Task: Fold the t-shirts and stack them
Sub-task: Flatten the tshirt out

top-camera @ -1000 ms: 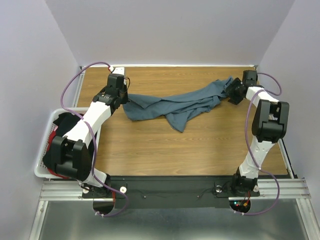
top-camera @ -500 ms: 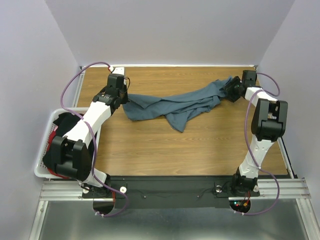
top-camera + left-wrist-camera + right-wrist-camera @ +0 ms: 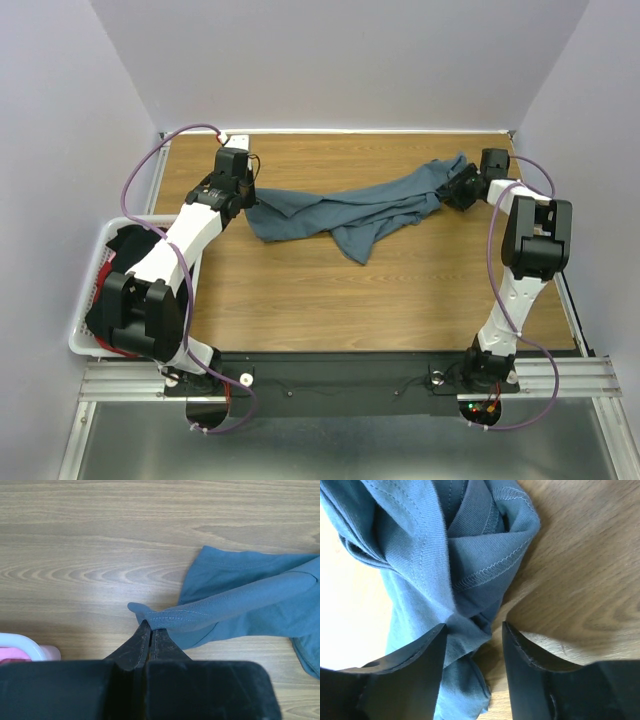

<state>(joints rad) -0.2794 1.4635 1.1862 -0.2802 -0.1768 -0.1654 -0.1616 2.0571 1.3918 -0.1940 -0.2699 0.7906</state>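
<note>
**Reaching out on both sides, one grip pinched, one agape**

Stretches the left arm from the lower left of the overhead frame up toward the upper left. Ends in the left gripper, fingers pressed tight together on a hem of the blue-grey t-shirt. Folds the right arm up along the right edge, elbow high, wrist turned leftward at upper right. Holds the right gripper with jaws apart, straddling a bunched fold of the same cloth.
</note>
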